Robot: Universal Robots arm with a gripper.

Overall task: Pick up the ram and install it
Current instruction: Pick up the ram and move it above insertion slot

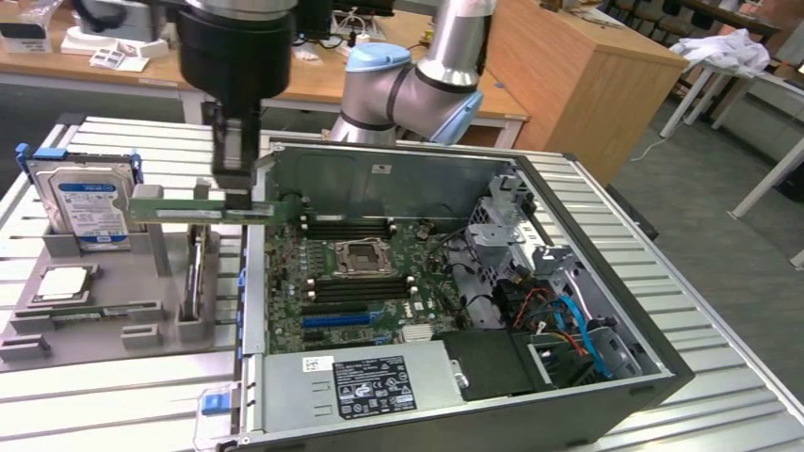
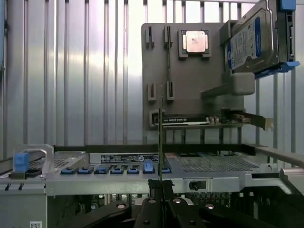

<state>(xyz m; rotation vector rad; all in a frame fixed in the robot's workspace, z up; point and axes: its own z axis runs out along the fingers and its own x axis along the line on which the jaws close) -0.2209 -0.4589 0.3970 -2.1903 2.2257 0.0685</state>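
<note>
My gripper [image 1: 236,191] hangs from the black wrist over the gap between the grey parts tray [image 1: 113,254] and the open computer case [image 1: 553,188]. It is shut on the ram [image 1: 188,204], a long green stick held level and on edge, above the tray's side nearest the case. In the wrist view the ram [image 2: 160,137] is a thin edge-on line rising from between the dark fingers [image 2: 149,211]. The motherboard [image 1: 358,282] lies inside the case, with black memory slots [image 1: 352,227] on both sides of the processor socket [image 1: 361,252].
The tray holds an upright hard drive [image 1: 82,202], a silver processor chip [image 1: 63,282], a second green stick [image 2: 168,61] in its slots and an expansion card [image 2: 190,121] standing near the case. A power supply [image 1: 364,381] fills the case's near corner. Desks stand behind.
</note>
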